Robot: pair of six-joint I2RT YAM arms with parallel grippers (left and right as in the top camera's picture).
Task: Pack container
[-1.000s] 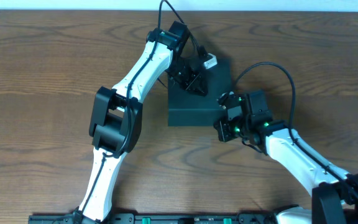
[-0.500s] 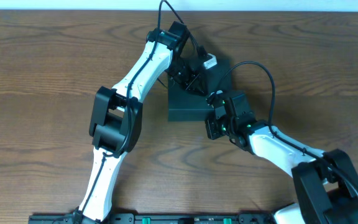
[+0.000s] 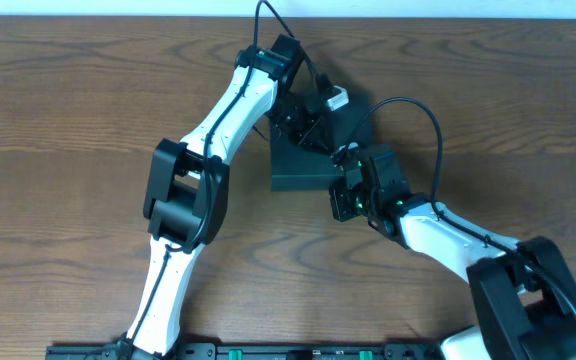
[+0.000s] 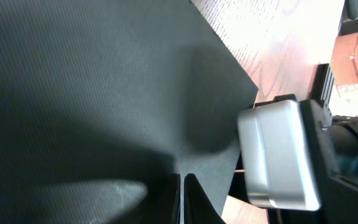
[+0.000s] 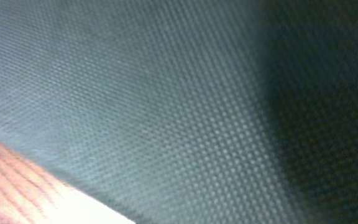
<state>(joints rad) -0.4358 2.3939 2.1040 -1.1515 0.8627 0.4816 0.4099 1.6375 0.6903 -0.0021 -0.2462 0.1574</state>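
The box (image 3: pixel 303 172) lies on the wooden table (image 3: pixel 68 100), a little behind the middle, and its lid is down. It is turned at a small angle to the table edge.

The left gripper (image 3: pixel 306 128) stands over the middle of the box, on the lid. In the left wrist view the dark box (image 4: pixel 92 81) fills most of the picture. At the bottom edge the two fingers (image 4: pixel 169 199) of the left gripper (image 4: pixel 181 196) are pressed close to each other, with only a thin pale slit between them. Whether something thin is caught in this slit, I cannot tell. A light grey block (image 4: pixel 278 155) shows at the right, just past the edge of the box, and a bit of table (image 4: pixel 272 37) above it.

The right gripper (image 3: pixel 343 190) is at the front right corner of the box, touching it or just beside it; from above I cannot tell which. The right wrist view shows only the woven surface of the box (image 5: pixel 166 93), very near and blurred, and a strip of table (image 5: pixel 5 174) in the lower left corner. The right fingers do not appear in that view, so I cannot tell if they are spread or closed.
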